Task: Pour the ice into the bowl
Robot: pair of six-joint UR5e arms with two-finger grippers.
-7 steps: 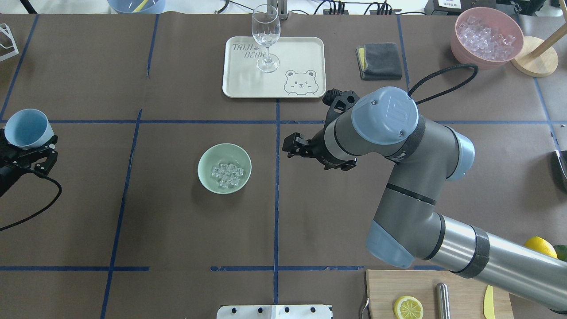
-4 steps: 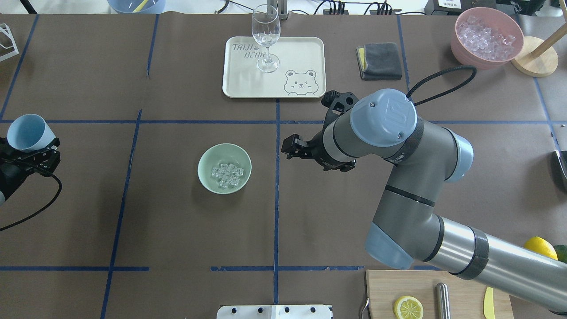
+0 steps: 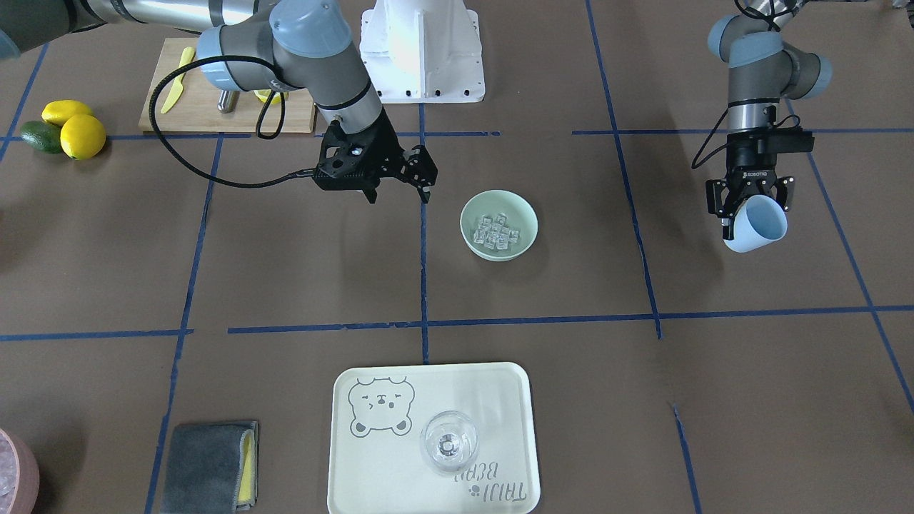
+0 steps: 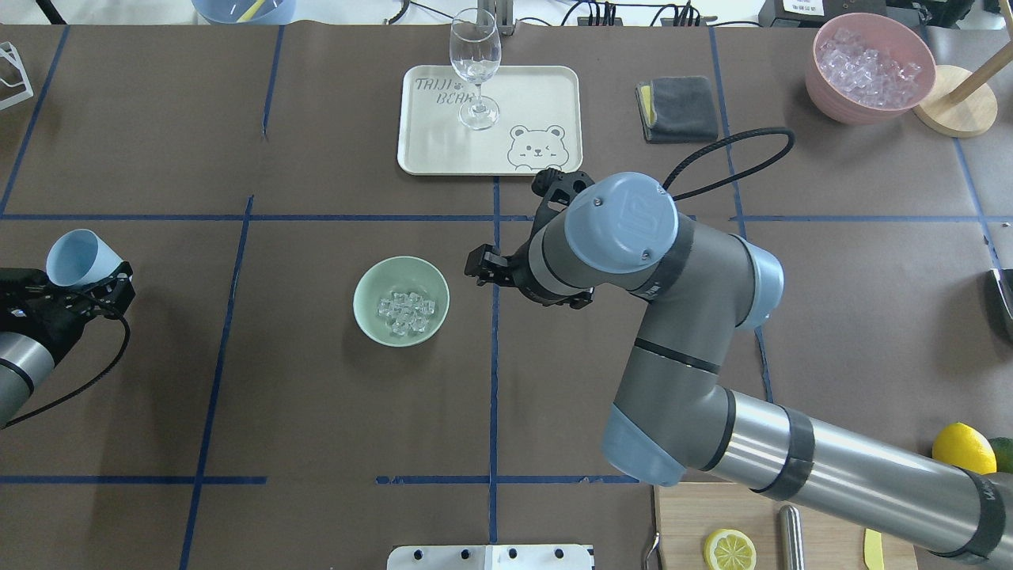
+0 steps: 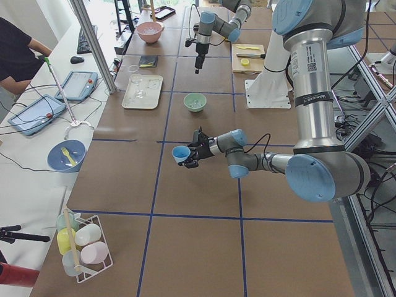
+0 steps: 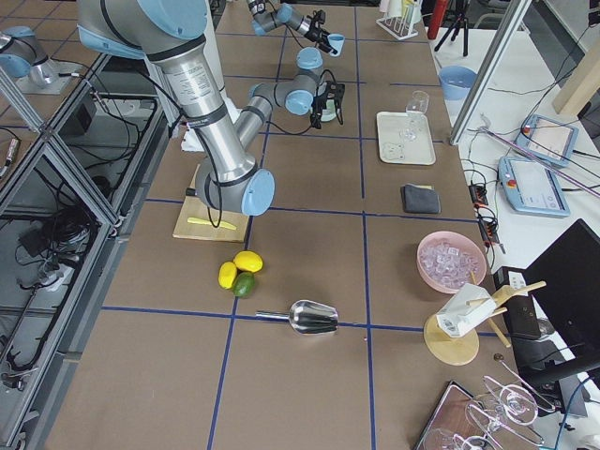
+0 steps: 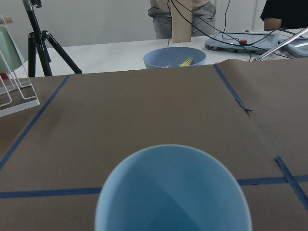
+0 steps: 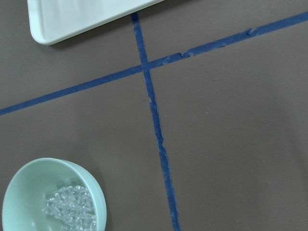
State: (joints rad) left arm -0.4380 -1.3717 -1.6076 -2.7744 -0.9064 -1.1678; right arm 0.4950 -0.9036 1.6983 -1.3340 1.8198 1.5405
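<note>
The mint-green bowl [image 4: 368,289] stands left of the table's middle, with the clear ice cubes [image 4: 404,313] lying inside it. It also shows in the front view [image 3: 475,214], with the ice [image 3: 498,232], and in the right wrist view [image 8: 29,183]. My left gripper [image 4: 83,277] is shut on a light blue cup [image 4: 79,257] at the far left, well away from the bowl. The cup is tilted and looks empty in the left wrist view [image 7: 173,192]. My right gripper [image 3: 398,194] is open and empty, a little to the right of the bowl in the overhead view [image 4: 481,267].
A cream tray [image 4: 538,95] with a wine glass [image 4: 475,63] sits at the back. A grey cloth [image 4: 677,107] and a pink bowl of ice [image 4: 869,67] are at the back right. A cutting board [image 4: 688,522] and lemons [image 4: 964,447] lie near the right front.
My right arm has swung left, bringing its open gripper closer to the bowl. My left gripper has shifted right and nearer to the robot with the cup.
</note>
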